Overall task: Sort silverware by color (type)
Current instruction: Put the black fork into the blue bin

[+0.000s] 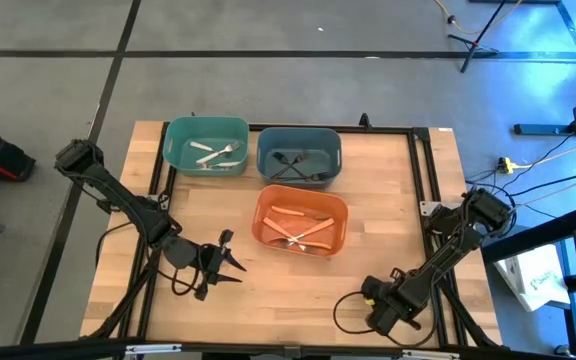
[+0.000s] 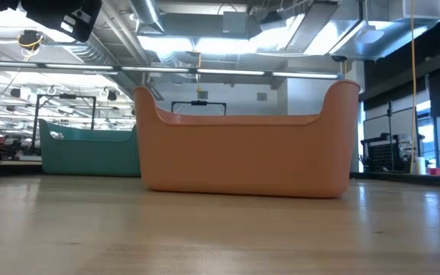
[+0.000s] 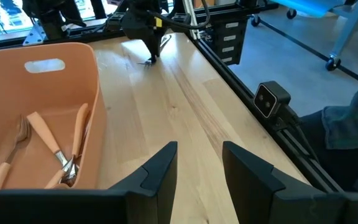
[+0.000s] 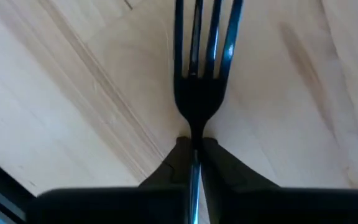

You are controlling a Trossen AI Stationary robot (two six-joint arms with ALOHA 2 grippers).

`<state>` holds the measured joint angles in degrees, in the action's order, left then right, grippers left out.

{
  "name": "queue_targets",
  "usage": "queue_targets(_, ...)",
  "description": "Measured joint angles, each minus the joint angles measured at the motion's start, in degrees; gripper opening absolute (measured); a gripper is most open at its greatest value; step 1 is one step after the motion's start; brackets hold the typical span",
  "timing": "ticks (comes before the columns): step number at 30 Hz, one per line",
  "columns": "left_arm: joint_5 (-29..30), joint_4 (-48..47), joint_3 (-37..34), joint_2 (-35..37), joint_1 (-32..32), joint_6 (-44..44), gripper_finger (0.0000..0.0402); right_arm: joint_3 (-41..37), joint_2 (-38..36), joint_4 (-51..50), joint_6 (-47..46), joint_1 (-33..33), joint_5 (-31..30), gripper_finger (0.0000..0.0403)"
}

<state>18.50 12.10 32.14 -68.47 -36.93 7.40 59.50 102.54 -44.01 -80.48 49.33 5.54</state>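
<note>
We hold black fork (image 4: 202, 68) pinched in right end effector (image 4: 194, 155) at 5 o'clock on tabletop (image 1: 218, 320), probably for blue-grey bin (image 1: 299, 154); left end effector (image 3: 199, 163) waits part open, empty.

black fork (image 4: 199, 81) tine tips cut off, handle hidden between right end effector (image 4: 194, 155) fingers

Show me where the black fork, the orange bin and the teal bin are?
black fork (image 4: 199, 93): right wrist view, on its neck below the tines.
orange bin (image 1: 268, 205): high view, on its left rim.
teal bin (image 1: 205, 123): high view, on its far rim.
</note>
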Motion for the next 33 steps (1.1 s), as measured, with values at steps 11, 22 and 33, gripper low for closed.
queue_targets(11,-2.2,0.4,0.0,0.0,0.0,0.0,0.0123,14.2,-2.6,-17.3,12.7,-5.6,-10.5,0.0004)
queue_targets(22,-3.0,0.4,0.0,0.0,0.0,0.1,0.0123,36.1,-3.3,-26.0,45.4,-17.6,-31.1,0.0002)
queue_targets(33,-3.0,0.9,0.0,0.0,0.0,2.4,0.0123,45.4,-3.4,-23.6,67.3,-37.3,-32.8,0.0002)
